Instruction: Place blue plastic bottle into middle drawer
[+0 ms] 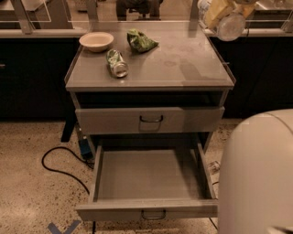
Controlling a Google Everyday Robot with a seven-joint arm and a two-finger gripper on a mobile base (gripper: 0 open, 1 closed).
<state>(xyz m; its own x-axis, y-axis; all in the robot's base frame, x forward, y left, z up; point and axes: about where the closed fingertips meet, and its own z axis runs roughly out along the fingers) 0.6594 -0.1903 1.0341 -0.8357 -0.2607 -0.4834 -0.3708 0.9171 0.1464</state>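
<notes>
Speckled floor [27, 187], grey cabinet [183, 64] w/ the middle drawer [146, 176] pulled open down low. Up top right, our gripper [220, 16] squeezes the blue plastic bottle [231, 25], high over the cabinet's back corner. We think it's light, slippy & squashy, so hold its middle gently.

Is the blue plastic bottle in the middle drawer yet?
No, the gripper holds the blue plastic bottle aloft at top right, far from the middle drawer.
</notes>
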